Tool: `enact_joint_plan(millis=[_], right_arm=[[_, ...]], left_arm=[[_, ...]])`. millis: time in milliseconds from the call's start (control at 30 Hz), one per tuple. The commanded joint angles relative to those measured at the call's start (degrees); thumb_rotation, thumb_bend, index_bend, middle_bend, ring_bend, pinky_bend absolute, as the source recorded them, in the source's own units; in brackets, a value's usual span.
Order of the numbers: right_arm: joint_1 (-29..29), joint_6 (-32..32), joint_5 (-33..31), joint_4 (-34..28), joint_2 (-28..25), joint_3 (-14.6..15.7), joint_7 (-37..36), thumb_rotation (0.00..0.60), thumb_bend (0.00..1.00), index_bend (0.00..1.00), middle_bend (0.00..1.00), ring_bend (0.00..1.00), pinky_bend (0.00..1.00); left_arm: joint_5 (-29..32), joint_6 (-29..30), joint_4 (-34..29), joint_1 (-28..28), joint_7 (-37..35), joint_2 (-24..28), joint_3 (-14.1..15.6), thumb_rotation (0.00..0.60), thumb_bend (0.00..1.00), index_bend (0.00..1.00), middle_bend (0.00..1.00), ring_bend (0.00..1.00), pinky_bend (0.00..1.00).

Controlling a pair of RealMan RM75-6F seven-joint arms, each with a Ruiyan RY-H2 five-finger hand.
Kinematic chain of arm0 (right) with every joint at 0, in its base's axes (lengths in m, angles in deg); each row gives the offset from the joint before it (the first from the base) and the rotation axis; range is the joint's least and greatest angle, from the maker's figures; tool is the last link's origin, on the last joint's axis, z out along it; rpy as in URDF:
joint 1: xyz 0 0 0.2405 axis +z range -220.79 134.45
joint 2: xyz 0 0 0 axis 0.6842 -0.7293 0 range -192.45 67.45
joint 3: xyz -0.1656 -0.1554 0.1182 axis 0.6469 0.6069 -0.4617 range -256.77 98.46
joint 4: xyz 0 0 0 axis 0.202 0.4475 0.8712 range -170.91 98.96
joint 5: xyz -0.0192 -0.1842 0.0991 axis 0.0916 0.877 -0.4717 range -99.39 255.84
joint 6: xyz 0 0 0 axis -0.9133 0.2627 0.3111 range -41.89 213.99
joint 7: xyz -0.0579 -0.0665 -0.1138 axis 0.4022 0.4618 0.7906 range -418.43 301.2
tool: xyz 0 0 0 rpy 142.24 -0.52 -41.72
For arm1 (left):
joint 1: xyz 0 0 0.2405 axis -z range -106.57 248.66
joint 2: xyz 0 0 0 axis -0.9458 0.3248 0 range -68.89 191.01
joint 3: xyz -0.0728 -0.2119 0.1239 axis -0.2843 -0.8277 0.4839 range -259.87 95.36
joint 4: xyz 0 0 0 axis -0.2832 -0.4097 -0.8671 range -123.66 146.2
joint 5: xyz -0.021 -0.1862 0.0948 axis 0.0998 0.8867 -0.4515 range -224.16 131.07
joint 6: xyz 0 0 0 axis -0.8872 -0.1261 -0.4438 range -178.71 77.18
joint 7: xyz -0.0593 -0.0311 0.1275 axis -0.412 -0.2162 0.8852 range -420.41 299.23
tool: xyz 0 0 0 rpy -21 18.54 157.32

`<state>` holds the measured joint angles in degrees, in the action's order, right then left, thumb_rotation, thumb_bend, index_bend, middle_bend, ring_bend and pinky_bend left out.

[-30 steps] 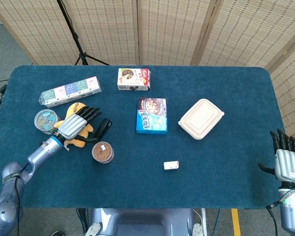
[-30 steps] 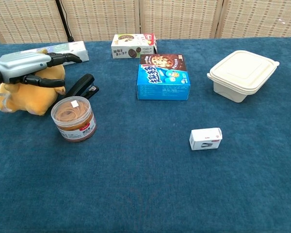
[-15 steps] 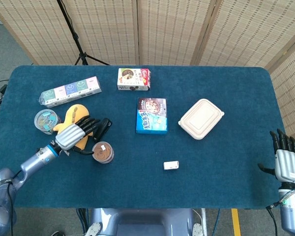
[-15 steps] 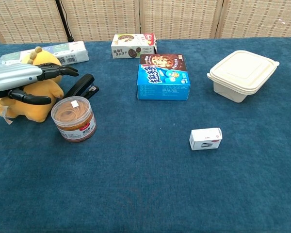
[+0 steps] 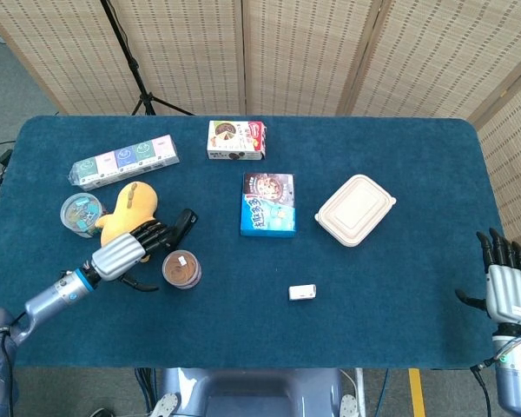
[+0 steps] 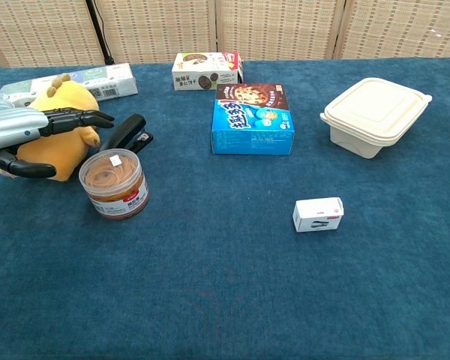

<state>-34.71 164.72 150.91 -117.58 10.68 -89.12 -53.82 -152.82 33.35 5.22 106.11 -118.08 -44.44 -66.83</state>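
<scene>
Over the last second the left hand (image 5: 126, 254) has slid back toward the robot but still partly covers the front of the yellow plush toy (image 5: 128, 208) on the blue table (image 5: 391, 295); the toy has settled a little farther back than it sat under the palm. The hand is released: its fingers (image 6: 79, 118) stretch out flat and apart, the thumb hangs low and separate, and nothing is in the grasp. Their tips lie just beside the toy, near a black stapler (image 5: 181, 226) and a round tub of rubber bands (image 6: 114, 182). The toy rests between a small lidded cup (image 5: 80, 209) and the stapler, with a long box of tea packets (image 5: 124, 161) behind it. The right hand (image 5: 506, 287) stands at the table's near right corner, fingers straight and apart, empty. To judge from the pictures, the retreat is best kept level and straight back, thumb clear of the tub and fingertips off the stapler, so nothing is dragged. Farther right sit a blue cookie box (image 5: 268, 205), a chocolate pie box (image 5: 236, 140), a cream clamshell container (image 5: 355, 209) and a small white box (image 5: 302, 292).
</scene>
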Motion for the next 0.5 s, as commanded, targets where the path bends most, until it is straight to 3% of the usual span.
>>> enact_joint_plan(millis=[33,233,500], right_arm=[[0.0,0.1,0.1,-0.1,-0.1,0.0,0.0,0.600,0.00,0.00,0.00,0.00,0.00],[0.0,0.0,0.0,-0.2,0.0,0.1,0.3,0.600,0.00,0.00,0.00,0.00,0.00],[0.1,-0.3,-0.5,0.2,0.5,0.1,0.9,0.600,0.00,0.00,0.00,0.00,0.00]], left_arm=[[0.6,1.0,0.0,-0.1,-0.2,0.2,-0.4,0.000,0.00,0.00,0.00,0.00,0.00],[3.9,1.0,0.2,2.3,-1.1,0.6,-3.6,0.000,0.00,0.00,0.00,0.00,0.00],[6.4,-6.9,0.9,6.7,0.6,0.0,-5.8,0.000,0.00,0.00,0.00,0.00,0.00]])
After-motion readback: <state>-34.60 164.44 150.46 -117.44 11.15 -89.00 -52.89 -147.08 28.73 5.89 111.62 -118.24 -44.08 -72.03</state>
